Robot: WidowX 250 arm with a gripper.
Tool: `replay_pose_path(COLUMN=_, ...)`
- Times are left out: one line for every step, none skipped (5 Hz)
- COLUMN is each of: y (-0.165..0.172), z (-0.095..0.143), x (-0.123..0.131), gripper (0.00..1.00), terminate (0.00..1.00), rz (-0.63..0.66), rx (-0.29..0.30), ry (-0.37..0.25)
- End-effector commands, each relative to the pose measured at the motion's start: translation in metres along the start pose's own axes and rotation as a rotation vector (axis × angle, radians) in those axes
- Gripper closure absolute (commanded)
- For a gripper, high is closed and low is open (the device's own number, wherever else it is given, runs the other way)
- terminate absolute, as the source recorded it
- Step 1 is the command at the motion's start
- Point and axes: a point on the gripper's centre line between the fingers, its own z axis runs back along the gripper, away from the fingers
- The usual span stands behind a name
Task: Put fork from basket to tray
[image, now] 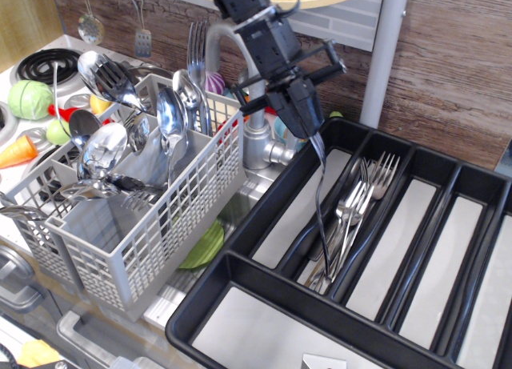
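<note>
My gripper (308, 135) hangs over the left end of the black tray (240, 274) and is shut on a steel fork (318, 194). The fork hangs almost straight down, its lower end among several forks (362, 199) lying in the tray's second long compartment. The light grey lattice basket (152, 225) stands to the left and holds several spoons (171, 117) and one upright fork (196, 45) at its back corner.
A steel faucet (254, 141) stands between basket and tray, just left of the gripper. A green plate (204, 247) lies in the sink below. Toy vegetables (30, 98) and a stove burner (42, 63) are far left. A grey pole (384, 53) rises behind the tray.
</note>
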Motion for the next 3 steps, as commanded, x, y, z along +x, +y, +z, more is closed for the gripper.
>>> replay_pose_path(y=-0.0151, z=0.0014, x=-0.0039, gripper=0.0, terminate=0.0, rz=0.041, rx=0.037, ry=-0.075)
replay_pose_path(y=-0.0151, z=0.0014, x=-0.0039, gripper=0.0, terminate=0.0, rz=0.041, rx=0.037, ry=-0.075)
replay_pose_path(y=-0.0151, z=0.0014, x=-0.0039, gripper=0.0, terminate=1.0, rz=0.041, rx=0.037, ry=-0.075)
